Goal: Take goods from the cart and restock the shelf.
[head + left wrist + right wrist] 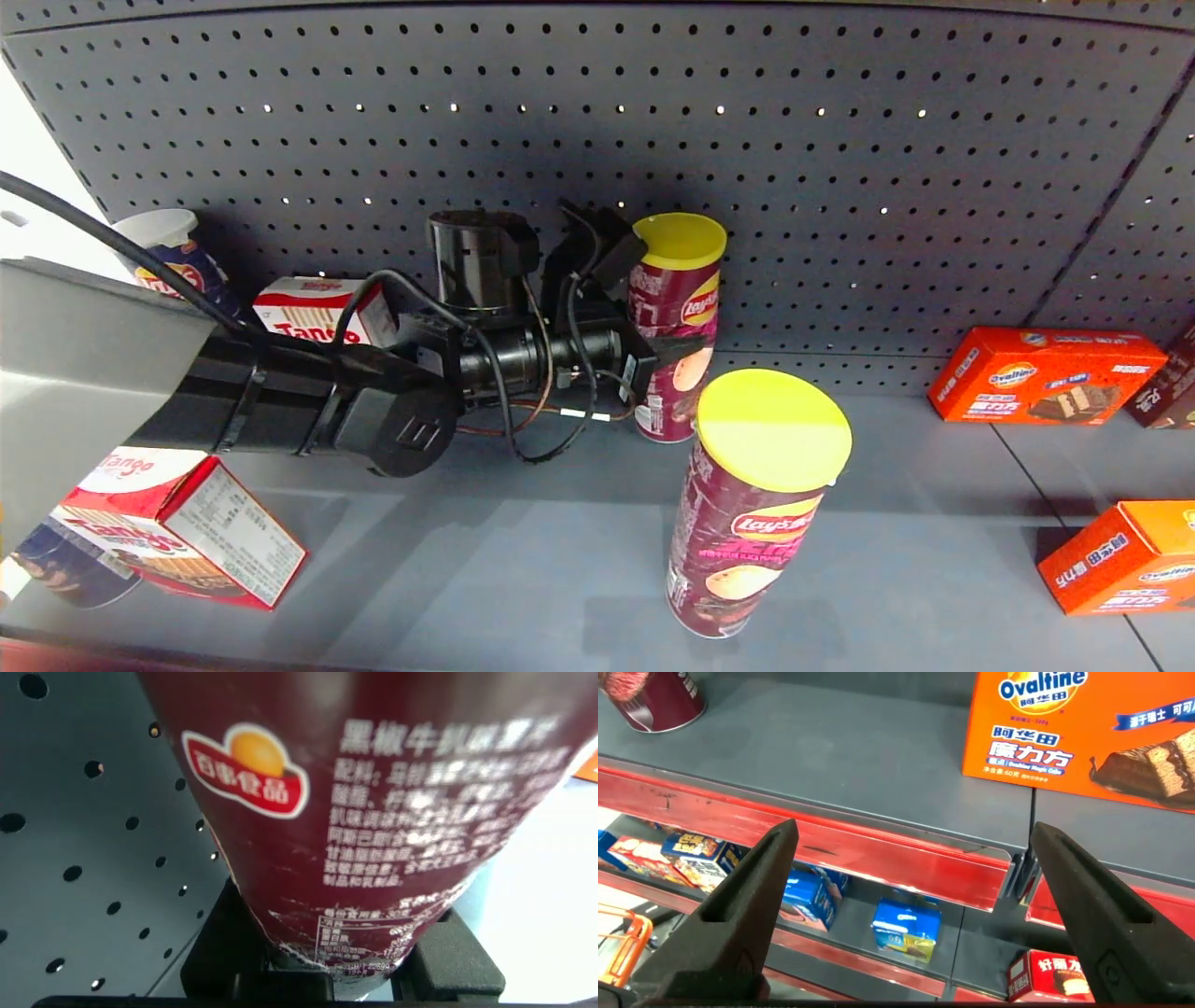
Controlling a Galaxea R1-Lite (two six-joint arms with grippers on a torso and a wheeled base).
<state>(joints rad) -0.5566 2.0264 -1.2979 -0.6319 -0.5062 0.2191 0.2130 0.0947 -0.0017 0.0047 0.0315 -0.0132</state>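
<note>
At the back of the shelf (560, 569), just before the pegboard (840, 140), the left gripper (667, 353) pinches the chips can (674, 299) at about mid-height. The can stands upright, its long axis vertical and its yellow lid up. A second can (747, 532) stands upright nearer the front. The right gripper (912, 835) hangs at the shelf's front edge below an orange box (1083, 737), its fingers spread wide.

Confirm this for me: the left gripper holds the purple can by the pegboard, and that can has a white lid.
Not quite. The lid is yellow, not white; the head view shows it. The rest stands: the left gripper holds the purple can by the pegboard.
</note>
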